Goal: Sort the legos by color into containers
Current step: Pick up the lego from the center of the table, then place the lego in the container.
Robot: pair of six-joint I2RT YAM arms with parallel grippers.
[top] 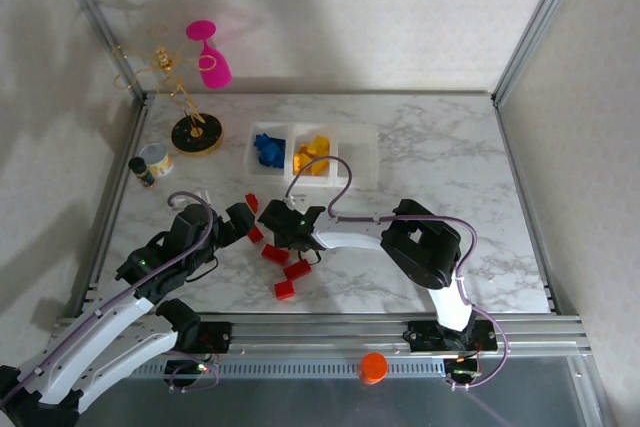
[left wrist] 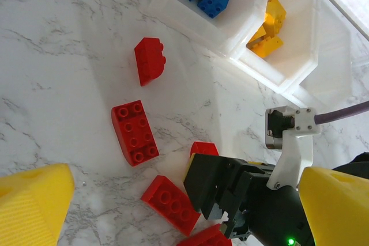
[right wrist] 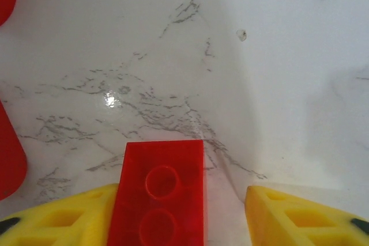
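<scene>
- Right gripper [right wrist: 181,200] is about half open and closing. A red lego [right wrist: 158,197] sits between its yellow fingers [right wrist: 63,217]. It touches one finger, and there is a gap to the other.
- The right arm [top: 350,237] bends at the elbow. It reaches across to the left, low over the marble table [top: 440,147].
- The red lego lies flat on the table with its bumps up, and two bumps show. Its long side runs the same way as the fingers, straight out from the wrist.
- The left gripper [top: 240,219] is spread wide and holds nothing. The left arm [top: 110,322] comes up from the near left corner. It stops just beside the right gripper.
- More red legos [top: 275,254] lie loose on the table near both grippers.
- In the left wrist view, a long red brick [left wrist: 134,132] lies flat with its bumps up. Its long side tilts a little from straight up and down in the picture. A sloped red brick [left wrist: 149,59] lies closer to the bins.
- The containers [top: 358,162] stand in a row at the far side of the table.
- Blue legos [top: 267,147] are in the left bin. Yellow legos [top: 313,155] are in the middle bin.
</scene>
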